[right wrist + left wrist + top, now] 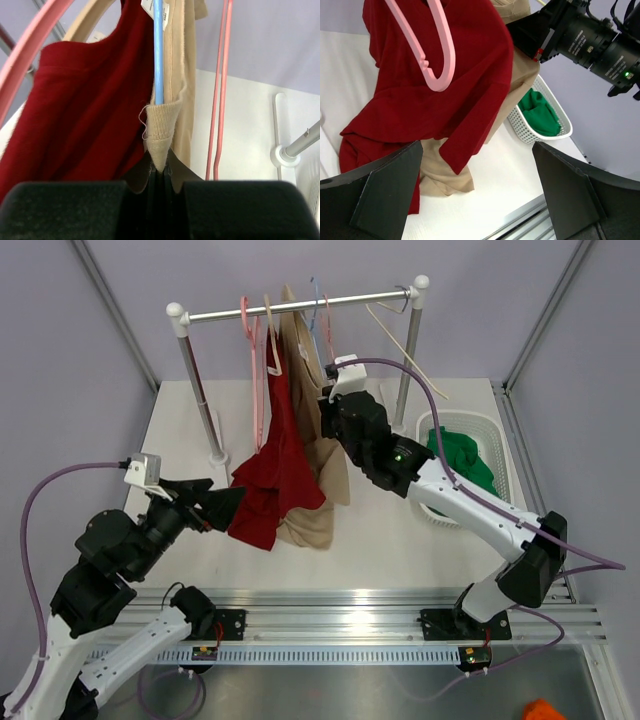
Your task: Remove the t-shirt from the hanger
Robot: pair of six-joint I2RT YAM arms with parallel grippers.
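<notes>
Rack: a white tube rail (300,305) on two posts, set toward the far edge of the worktop (400,550).
Beige t-shirt (325,505): hangs mid-rail on a thin blue hanger (158,50). Its lower part slumps onto the middle of the worktop.
Red t-shirt (280,475): hangs against the beige one on its left, the folds overlapping. A pink hanger (442,65) hangs in front of it, but I cannot tell whether that hanger carries it.
Right gripper (159,175): up at the neck, fingers pressed together on the beige ribbed neckband, right below the blue hanger's arm.
Left gripper (477,200): jaws spread wide with nothing between them. It sits high over the near-left of the worktop, pointing at the red hem.
Basket (478,420): white perforated plastic at the far right corner, with a green cloth (465,455) inside.
Fabric: matte soft knit. The neckband is ribbed and thicker, with a loose thread at its edge.
Handling (judgement): light, limp and stretchy, so it will sag rather than hold shape. The ribbed band looks the firmest place to hold, and the shoulder seam next best.
Hanger: slim and smooth, so the cloth should slide off one arm at a time.
Risk (judgement): the hanger could lift off the rail along with the shirt, or the red shirt could be dragged with it.
</notes>
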